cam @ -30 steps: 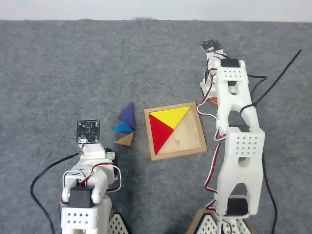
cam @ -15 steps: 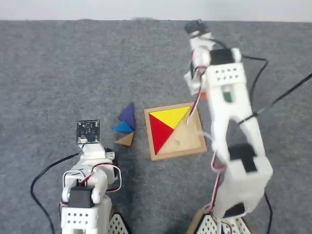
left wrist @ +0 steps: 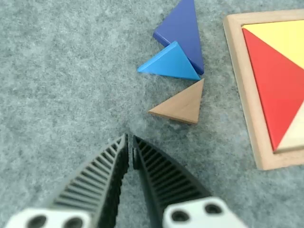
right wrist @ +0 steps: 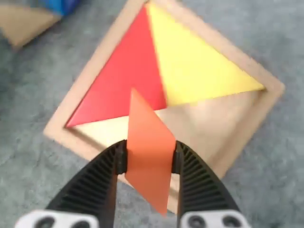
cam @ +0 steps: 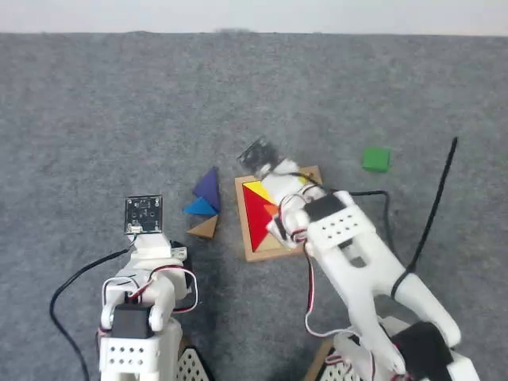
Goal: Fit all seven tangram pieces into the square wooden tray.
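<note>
Orange parallelogram is pinched by its sides in the right gripper, jaws clamped tight, hanging over the square wooden tray at mid-table. Red triangle and yellow triangle lie inside, edge to edge. Just left of the tray, dark blue triangle, light blue triangle and tan triangle are bunched together. Left gripper, jaws together on nothing, hovers nearer over grey carpet. Green cube sits far right, well apart
</note>
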`<state>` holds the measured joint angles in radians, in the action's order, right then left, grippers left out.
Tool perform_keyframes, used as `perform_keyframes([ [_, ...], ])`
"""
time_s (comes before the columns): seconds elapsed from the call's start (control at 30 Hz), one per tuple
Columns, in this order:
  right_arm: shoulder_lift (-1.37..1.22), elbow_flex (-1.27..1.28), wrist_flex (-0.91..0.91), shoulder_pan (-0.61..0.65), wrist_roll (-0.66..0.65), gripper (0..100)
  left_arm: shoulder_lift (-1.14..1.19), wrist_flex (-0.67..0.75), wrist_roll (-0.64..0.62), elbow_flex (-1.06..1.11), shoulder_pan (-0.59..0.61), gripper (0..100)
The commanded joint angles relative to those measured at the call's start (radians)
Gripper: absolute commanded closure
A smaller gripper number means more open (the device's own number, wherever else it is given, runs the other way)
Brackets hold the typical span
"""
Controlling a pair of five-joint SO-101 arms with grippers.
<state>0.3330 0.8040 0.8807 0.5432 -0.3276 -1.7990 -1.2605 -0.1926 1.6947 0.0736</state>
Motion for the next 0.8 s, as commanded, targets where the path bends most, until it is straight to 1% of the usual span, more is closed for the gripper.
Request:
perform_keyframes([
  [0.0, 0.061, 0.000, -0.028, 0.033, -0.048, 94.4, -0.020, -0.002, 0.009, -0.012, 0.006, 99],
  [0.1, 0.061, -0.002, -0.028, 0.028, -0.038, 94.4, -0.020, -0.002, 0.009, -0.012, 0.006, 99],
  [0.27, 0.059, -0.021, -0.022, -0.031, 0.180, 94.4, -0.020, -0.002, 0.009, -0.012, 0.006, 99],
  [0.37, 0.059, -0.028, -0.013, -0.058, 0.195, 94.4, -0.020, -0.002, 0.009, -0.012, 0.006, 99],
  [0.5, 0.059, -0.025, -0.005, -0.053, 0.199, 94.4, -0.020, -0.002, 0.009, -0.012, 0.006, 99],
  [0.57, 0.059, -0.023, -0.005, -0.050, 0.175, 94.4, -0.020, -0.002, 0.009, -0.012, 0.006, 99],
  [0.6, 0.059, -0.020, -0.005, -0.039, 0.123, 94.4, -0.020, -0.002, 0.009, -0.012, 0.006, 99],
  [0.7, 0.059, -0.006, -0.005, 0.013, -0.107, 94.5, -0.020, -0.002, 0.009, -0.012, 0.006, 99],
  [0.77, 0.059, -0.005, 0.005, 0.044, -0.213, 94.5, -0.020, -0.002, 0.009, -0.012, 0.006, 99],
])
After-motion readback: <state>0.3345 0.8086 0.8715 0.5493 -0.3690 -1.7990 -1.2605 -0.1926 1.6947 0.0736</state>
